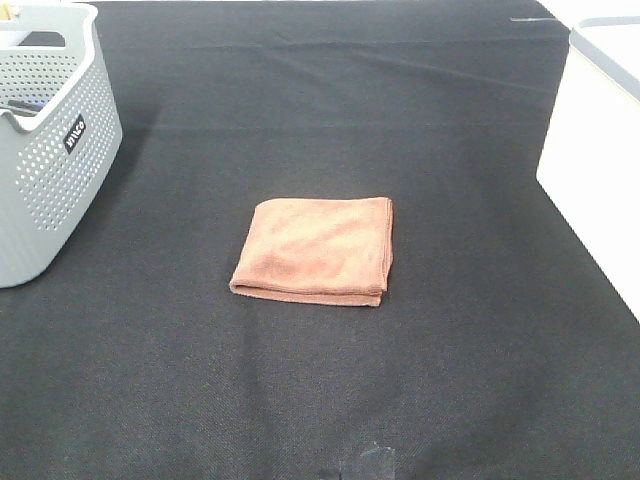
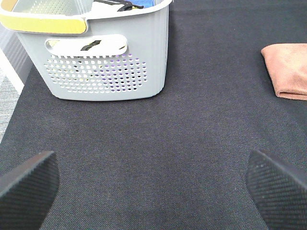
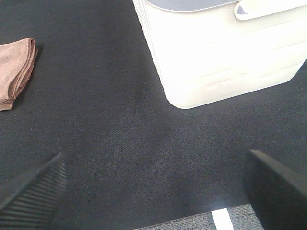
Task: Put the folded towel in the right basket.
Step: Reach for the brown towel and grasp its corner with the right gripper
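Judging the folded towel (image 1: 314, 250) light, soft and floppy, we would pinch all its layers at the edge facing the right basket (image 1: 592, 140). It lies flat on the worktop (image 1: 450, 380), well apart from that basket; our right end effector (image 3: 154, 189) and left end effector (image 2: 153, 189) both gape, empty.

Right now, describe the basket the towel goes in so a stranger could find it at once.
Start from the black tablecloth with the folded orange-brown towel at its middle. On the right edge stands the white basket. Its walls are solid and cream-white, unlike the grey perforated basket on the left.
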Robot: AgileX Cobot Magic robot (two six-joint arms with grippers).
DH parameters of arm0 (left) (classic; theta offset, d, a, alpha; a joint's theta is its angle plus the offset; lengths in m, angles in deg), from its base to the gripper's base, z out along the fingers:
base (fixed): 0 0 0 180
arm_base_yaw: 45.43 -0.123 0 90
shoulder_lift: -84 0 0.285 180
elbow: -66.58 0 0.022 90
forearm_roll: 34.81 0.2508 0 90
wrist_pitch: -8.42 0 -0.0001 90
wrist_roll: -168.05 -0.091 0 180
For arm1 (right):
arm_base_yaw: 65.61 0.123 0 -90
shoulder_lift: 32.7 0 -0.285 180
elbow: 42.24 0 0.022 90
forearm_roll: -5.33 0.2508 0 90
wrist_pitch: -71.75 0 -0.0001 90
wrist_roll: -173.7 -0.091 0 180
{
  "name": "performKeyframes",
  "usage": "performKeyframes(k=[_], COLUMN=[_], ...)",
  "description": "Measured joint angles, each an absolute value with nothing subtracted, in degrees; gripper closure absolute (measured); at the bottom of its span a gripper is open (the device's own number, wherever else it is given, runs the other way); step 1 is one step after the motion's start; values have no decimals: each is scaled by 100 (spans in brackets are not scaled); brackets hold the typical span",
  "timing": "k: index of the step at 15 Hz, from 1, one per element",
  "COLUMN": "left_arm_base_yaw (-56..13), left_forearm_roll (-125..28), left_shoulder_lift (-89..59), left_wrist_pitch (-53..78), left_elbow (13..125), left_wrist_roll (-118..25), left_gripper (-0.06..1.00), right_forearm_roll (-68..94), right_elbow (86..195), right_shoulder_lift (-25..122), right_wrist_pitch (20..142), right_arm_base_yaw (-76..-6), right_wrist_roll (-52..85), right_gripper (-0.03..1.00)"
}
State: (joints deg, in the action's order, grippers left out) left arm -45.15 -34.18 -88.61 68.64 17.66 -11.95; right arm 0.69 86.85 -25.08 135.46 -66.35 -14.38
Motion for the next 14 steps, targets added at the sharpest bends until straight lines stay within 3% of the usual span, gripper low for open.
performKeyframes(k=[6,14], left_arm_base_yaw=[-4515,-4515], left_forearm_roll=[-3418,-3407], left_shoulder_lift=[-8861,-8861], left_wrist_pitch=[6864,6864], left_elbow=[1766,1766], left_wrist_roll=[-1195,-1195], left_gripper=[-4,-4], right_forearm_roll=[241,3426], right_elbow=[8816,11710], right_shoulder_lift=[-2239,3347], right_wrist_pitch=[13575,13948], right_arm_base_yaw=[-6635,-6635], right_wrist_roll=[-1129,544], right_gripper=[1,2])
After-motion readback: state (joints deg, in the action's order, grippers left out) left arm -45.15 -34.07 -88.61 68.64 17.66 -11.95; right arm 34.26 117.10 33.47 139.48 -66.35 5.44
